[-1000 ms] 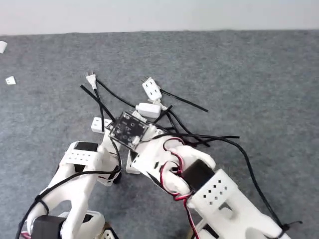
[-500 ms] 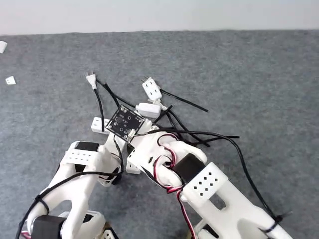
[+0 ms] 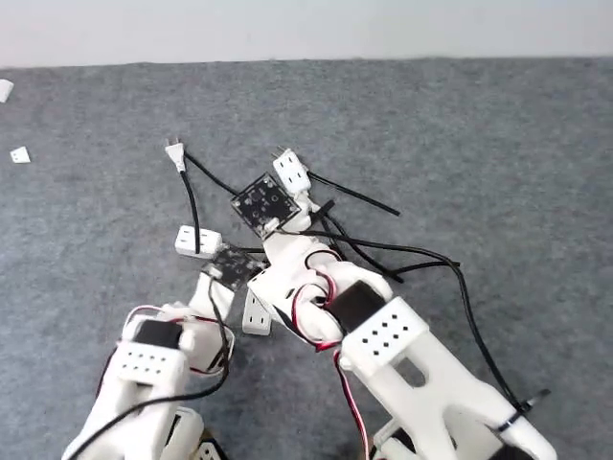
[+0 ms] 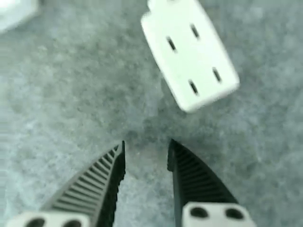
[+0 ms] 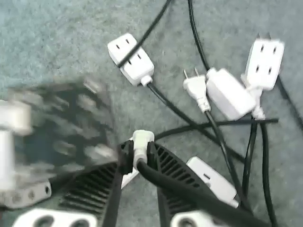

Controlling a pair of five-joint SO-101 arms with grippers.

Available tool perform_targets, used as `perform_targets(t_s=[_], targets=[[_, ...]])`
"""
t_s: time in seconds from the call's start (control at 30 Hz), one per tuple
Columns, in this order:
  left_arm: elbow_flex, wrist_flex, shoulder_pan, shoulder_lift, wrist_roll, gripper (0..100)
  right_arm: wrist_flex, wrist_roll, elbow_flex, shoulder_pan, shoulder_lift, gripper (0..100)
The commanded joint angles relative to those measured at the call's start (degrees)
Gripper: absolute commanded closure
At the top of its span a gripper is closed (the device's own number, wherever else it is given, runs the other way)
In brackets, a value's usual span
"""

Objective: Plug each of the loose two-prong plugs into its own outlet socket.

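Note:
My right gripper (image 5: 138,150) is shut on a white plug (image 5: 142,138) whose black cable (image 5: 189,189) trails back past the fingers. Beyond it on the grey carpet lie a loose two-prong plug (image 5: 195,87), a white socket (image 5: 130,59), another socket (image 5: 265,56) and a third socket (image 5: 213,177) close by. My left gripper (image 4: 146,149) stands open just above the carpet, nothing between its fingers; a white socket (image 4: 189,59) with two slot pairs lies just beyond its tips. From above, sockets (image 3: 198,241) (image 3: 292,172) (image 3: 257,311) and a far plug (image 3: 175,153) surround both wrists.
Black cables (image 3: 383,251) cross and tangle over the carpet around the right arm (image 3: 383,331). A white block adapter (image 5: 229,94) lies among them. The left arm's camera board (image 5: 61,127) is close beside the right gripper. Two small white pieces (image 3: 19,153) lie far left.
The right wrist has moved toward the far side of the table with the plug in it. The left arm has turned at the wrist, so its camera board now shows beside the right arm.

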Motion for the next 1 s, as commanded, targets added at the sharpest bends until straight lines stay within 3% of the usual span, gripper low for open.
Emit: perform_targets(t_s=[0.0,0.4,0.6,0.83,0.97], targets=[[0.57,-1.41,-2.90,-4.66,1.76,87,1.89,-1.05,-0.97,0.57,0.57,99.1],[1.01,-1.41,-3.43,-5.98,1.58,87,28.44,12.22,-5.19,3.82,5.49,99.0],[1.10,-1.32,-3.43,-5.98,1.58,87,23.96,17.67,0.35,15.16,6.55,97.6],[1.36,-1.32,-3.43,-5.98,1.58,87,15.25,22.86,7.47,25.63,10.33,76.6],[1.36,-1.32,-3.43,-5.98,1.58,87,13.67,21.36,3.43,29.14,12.44,79.7]])
